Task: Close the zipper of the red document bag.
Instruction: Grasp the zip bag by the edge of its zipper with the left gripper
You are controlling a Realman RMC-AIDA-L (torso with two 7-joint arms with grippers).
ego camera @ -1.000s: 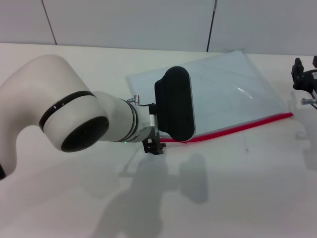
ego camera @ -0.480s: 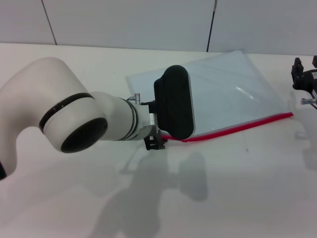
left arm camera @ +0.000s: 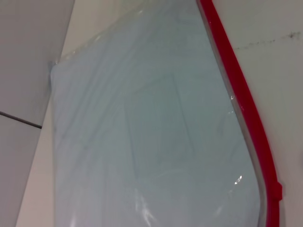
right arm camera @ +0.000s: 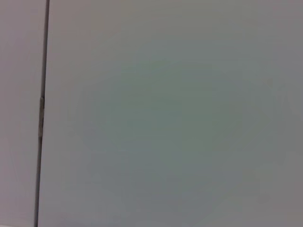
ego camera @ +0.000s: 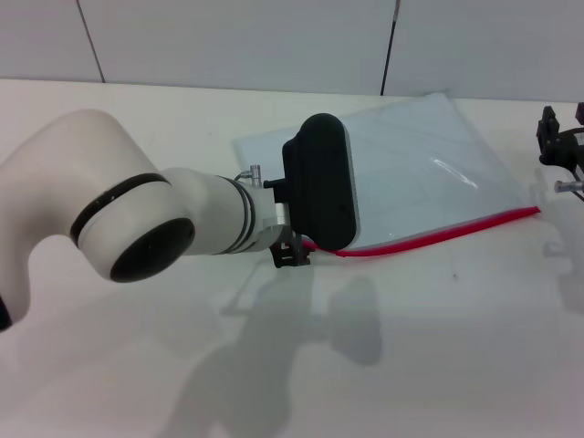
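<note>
The red document bag (ego camera: 420, 173) lies flat on the white table, a pale blue-grey translucent pouch angled toward the back right. Its zipper (ego camera: 438, 233) is a thin red strip along the near long edge. My left gripper (ego camera: 292, 254) sits at the left end of that strip, mostly hidden behind the wrist's black housing. The left wrist view looks along the red document bag (left arm camera: 151, 132), with the zipper (left arm camera: 246, 109) running down one side; no fingers appear there. The slider is hidden. My right gripper (ego camera: 561, 151) is parked at the table's far right edge, past the bag's corner.
The white table (ego camera: 438, 347) stretches in front of the bag, crossed by my arm's shadow. A panelled wall (ego camera: 274, 46) stands behind it. The right wrist view shows only a pale wall panel with a dark seam (right arm camera: 41, 113).
My left wrist has shifted slightly up and to the right at the zipper's left end. The red strip's left end now shows a little farther right. The right arm has not moved.
</note>
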